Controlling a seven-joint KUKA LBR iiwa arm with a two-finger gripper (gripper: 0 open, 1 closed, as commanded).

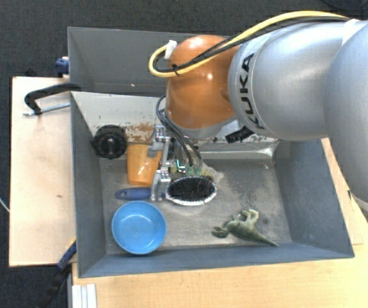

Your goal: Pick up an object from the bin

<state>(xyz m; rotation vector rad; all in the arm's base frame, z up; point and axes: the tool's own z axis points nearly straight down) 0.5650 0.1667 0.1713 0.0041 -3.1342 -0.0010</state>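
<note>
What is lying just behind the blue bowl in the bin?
A blue handle lies just behind the blue bowl, with an orange container beyond it. The arm covers the handle's right end, so what it belongs to cannot be seen.

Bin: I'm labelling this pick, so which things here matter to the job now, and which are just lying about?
Job in hand: tool; bin; orange cup and hairbrush, either side of the tool.
Lying about: blue bowl; black cap; green dinosaur.
</note>
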